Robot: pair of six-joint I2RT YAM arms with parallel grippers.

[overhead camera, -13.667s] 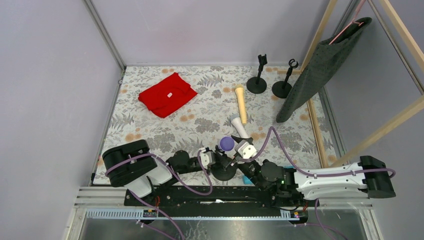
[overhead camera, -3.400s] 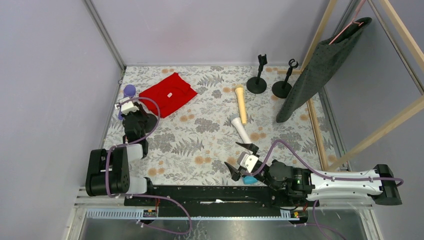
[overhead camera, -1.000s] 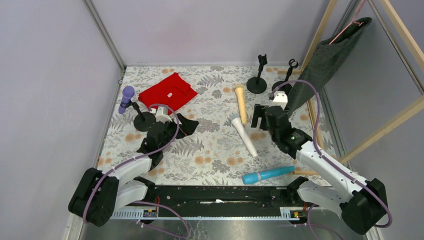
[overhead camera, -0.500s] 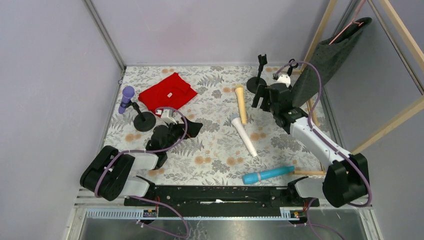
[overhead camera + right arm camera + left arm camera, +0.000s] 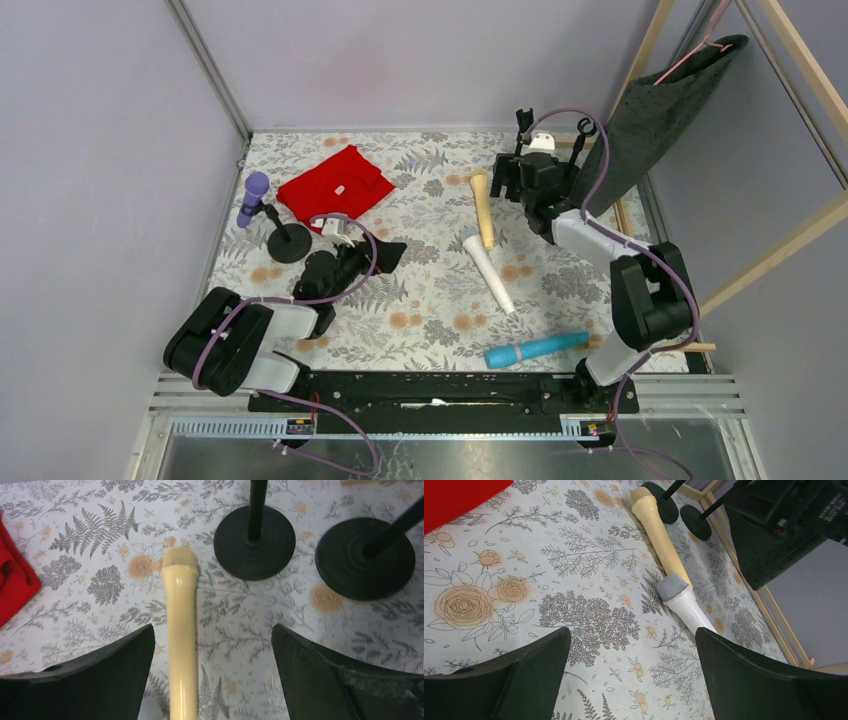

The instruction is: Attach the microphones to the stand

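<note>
The purple microphone sits clipped in a black stand at the left. On the floral mat lie the cream-yellow microphone, the white microphone and, near the front, the light blue microphone. Two empty stands rise at the back right, their bases in the right wrist view. My right gripper is open just right of the cream-yellow microphone, by the empty stands. My left gripper is open and empty over bare mat, left of the white microphone.
A red cloth lies at the back left. A dark grey cloth hangs from a wooden frame just right of the two empty stands. Grey walls close in the mat on the left and back.
My right arm has swung from mid-right toward the back, its open gripper now just right of the cream-yellow microphone, by the stands. The left arm opened its gripper wide and rose slightly.
</note>
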